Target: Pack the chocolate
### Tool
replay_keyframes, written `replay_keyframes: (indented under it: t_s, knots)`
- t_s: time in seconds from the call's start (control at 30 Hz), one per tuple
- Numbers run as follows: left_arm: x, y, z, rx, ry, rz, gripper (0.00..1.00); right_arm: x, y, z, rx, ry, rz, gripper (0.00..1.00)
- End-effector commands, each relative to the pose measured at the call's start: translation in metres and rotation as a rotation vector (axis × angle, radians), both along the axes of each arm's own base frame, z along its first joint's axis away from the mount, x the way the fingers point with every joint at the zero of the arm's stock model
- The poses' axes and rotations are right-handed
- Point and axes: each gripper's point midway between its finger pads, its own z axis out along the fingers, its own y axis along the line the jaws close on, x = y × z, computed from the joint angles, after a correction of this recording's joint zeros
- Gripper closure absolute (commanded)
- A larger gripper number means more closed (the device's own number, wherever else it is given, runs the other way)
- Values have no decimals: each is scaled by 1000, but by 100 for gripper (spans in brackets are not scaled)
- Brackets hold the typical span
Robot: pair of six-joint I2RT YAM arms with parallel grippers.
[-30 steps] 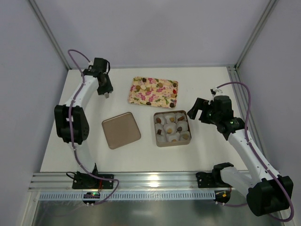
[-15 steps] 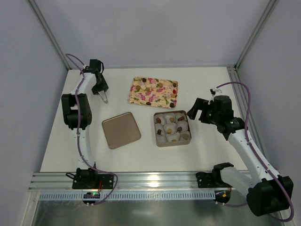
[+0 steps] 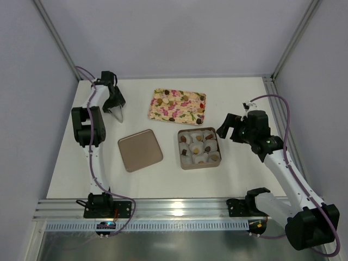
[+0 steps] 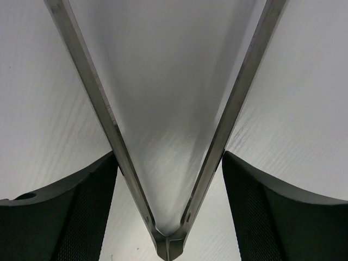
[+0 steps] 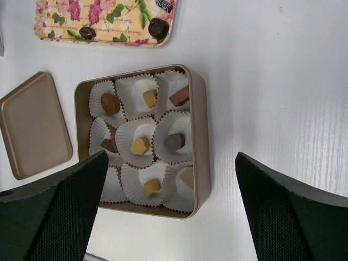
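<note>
well, the chocolate pieces (image 5: 140, 145) nearest the right gripper (image 3: 224, 128) sit in a gold tin (image 5: 200, 136) on the white table (image 5: 272, 81). in the top view that gripper is just beside the tin's far right corner. its wrist camera looks down on the tin, which shows between the two dark fingers (image 5: 51, 212). those fingers stand wide apart and hold nothing.

the tin is lined with nine white paper cups (image 5: 136, 86) in three rows of three. the far row holds a brown piece, a small tan one and a brown block. the middle row holds a dark piece, a tan one and a dark brown one. in the near row two cups hold tan-golden pieces; the third cup is partly hidden behind a finger, so its content cannot be told.

the tin's lid (image 5: 33, 128) lies flat on the table to the left of the tin, apart from it. beyond the tin lies a floral tray (image 5: 98, 13), with a few dark pieces on it near its near edge.

the left gripper (image 3: 117, 113) is over the far left of the table, left of the floral tray and well apart from all the chocolate. its fingers (image 4: 54, 217) are spread wide with nothing between them; its camera shows only two metal strips (image 4: 109, 119) meeting in a v against the white table top.
</note>
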Motion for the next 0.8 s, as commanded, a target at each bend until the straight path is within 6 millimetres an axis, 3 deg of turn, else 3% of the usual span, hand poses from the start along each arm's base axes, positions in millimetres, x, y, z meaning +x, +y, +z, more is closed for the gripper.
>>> replay_keyframes:
  t_s: [0.0,0.27,0.3,0.37,0.4,0.43,0.5,0.53,0.57,0.7,0.73,0.77]
  knots:
    - [19,0,24,-10,-89,11,23,1,-3,16,-6,-49,-4,2]
    - [19,-4,84,-26,-201,2,16,-2,-4,23,-6,-60,-3,1]
    - [15,-4,106,-28,-238,5,16,-2,-2,24,-2,-60,7,1]
    - [-4,-7,109,-50,-225,26,16,-3,-1,26,5,-62,17,2]
    - [-15,-10,133,-55,-268,27,17,-4,3,27,16,-66,34,2]
    - [-36,-12,120,-72,-228,41,19,-4,4,27,21,-64,40,1]
    - [-57,-19,119,-95,-229,39,24,-6,12,30,47,-67,68,2]
    - [-83,-24,119,-118,-219,32,27,-6,15,30,54,-70,80,2]
    - [-94,-30,115,-136,-211,25,30,-5,18,32,61,-77,88,2]
    - [-156,-63,94,-183,-138,-63,39,-9,47,34,67,-77,170,3]
    - [-178,-64,85,-185,-113,-67,39,-5,52,35,60,-78,173,3]
    - [-188,-64,79,-189,-99,-66,39,-5,58,34,57,-73,189,3]
